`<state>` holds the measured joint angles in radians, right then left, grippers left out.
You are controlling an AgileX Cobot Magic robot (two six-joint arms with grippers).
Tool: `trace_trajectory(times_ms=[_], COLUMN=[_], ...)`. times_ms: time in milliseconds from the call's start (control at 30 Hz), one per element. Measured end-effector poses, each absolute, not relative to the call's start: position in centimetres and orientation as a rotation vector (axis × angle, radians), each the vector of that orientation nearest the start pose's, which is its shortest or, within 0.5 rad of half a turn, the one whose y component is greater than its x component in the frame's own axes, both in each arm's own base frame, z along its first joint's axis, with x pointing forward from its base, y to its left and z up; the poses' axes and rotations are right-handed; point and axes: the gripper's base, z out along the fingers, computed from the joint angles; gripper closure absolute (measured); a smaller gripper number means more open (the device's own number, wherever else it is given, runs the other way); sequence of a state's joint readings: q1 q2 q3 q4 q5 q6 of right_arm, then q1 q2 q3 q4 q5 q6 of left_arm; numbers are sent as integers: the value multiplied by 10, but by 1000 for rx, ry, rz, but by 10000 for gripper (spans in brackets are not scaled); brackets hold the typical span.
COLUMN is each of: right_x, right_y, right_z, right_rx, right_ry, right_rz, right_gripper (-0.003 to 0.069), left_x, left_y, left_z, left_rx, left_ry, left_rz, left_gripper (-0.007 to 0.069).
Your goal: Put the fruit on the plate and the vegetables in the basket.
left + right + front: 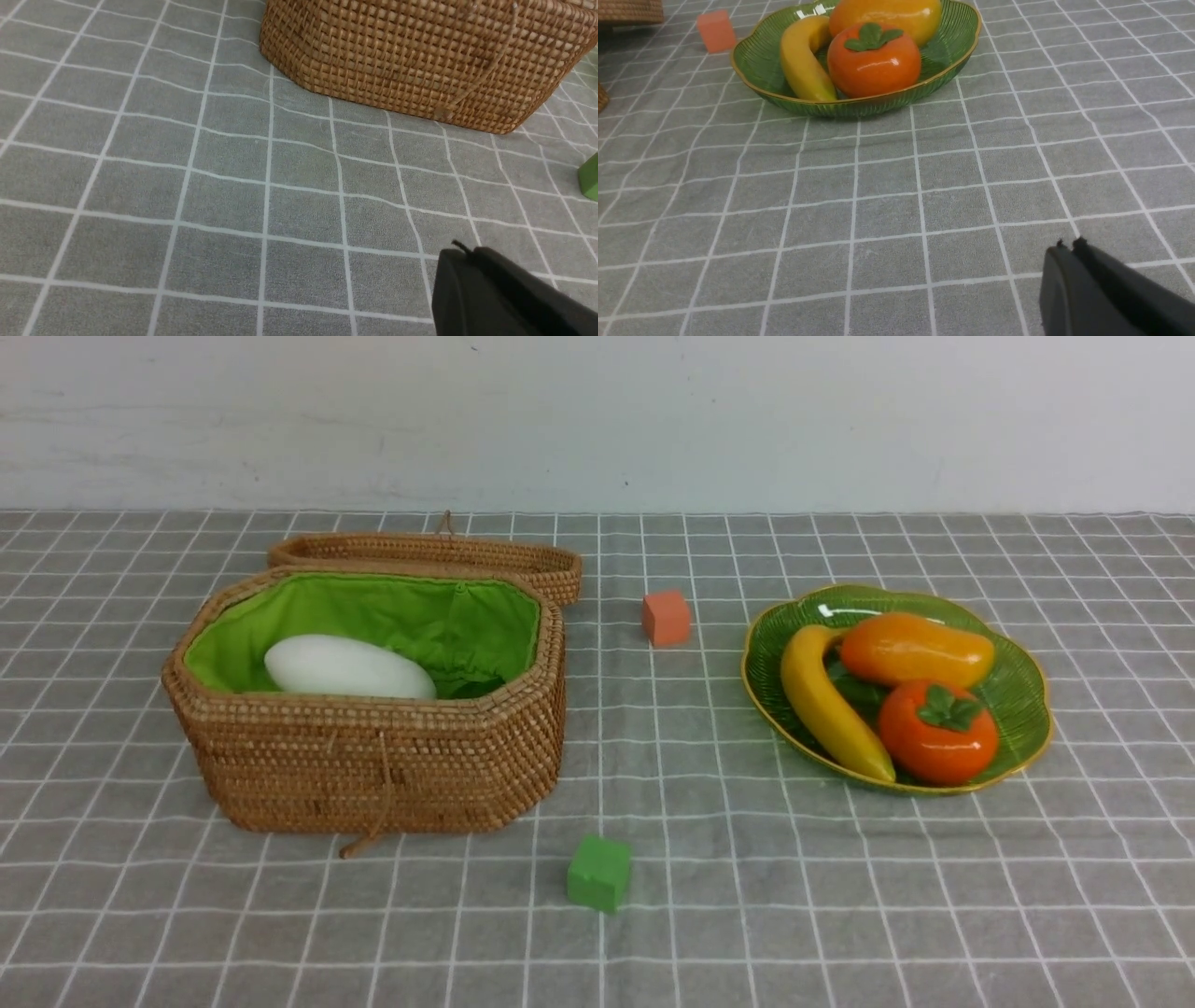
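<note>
The basket [373,765] is seen toward the left edge of the surface [709,896], which is covered by a grey cloth with a white grid; its attached lid [429,555] is laid open behind it, on the far side. Inside the green lining a white radish [347,667] is seen lying on its side; the other vegetables cannot be made out from these views. The plate [1022,691] is set toward the right edge, well apart from the basket. On it the banana [826,705] is laid along the side nearer the basket, the mango [915,649] toward the far side, and the persimmon [936,730] toward the near side, touching the banana and the mango. A small orange cube [666,618] is placed between basket and plate, farther back, and a small green cube [598,872] nearer the front edge, just beside the basket's near right corner. The left gripper [462,254] is held over bare cloth in front of the basket, its jaws closed on nothing. The right gripper [1069,247] is held over bare cloth in front of the plate, its jaws likewise pressed together and empty.
</note>
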<state>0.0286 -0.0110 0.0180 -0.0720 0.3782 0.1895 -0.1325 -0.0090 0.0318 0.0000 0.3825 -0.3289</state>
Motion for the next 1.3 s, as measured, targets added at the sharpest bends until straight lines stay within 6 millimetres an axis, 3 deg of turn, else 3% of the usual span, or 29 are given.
trace_trajectory(times_ms=[1300], right_x=[52], right_y=[-1], right_z=[174], right_rx=[106], right_ry=[1866], right_rz=[80], right_gripper=[605], left_x=[52], left_y=[-7], left_z=[169], left_rx=[-197], left_ry=[1893], left_rz=[-322], left_gripper=[627])
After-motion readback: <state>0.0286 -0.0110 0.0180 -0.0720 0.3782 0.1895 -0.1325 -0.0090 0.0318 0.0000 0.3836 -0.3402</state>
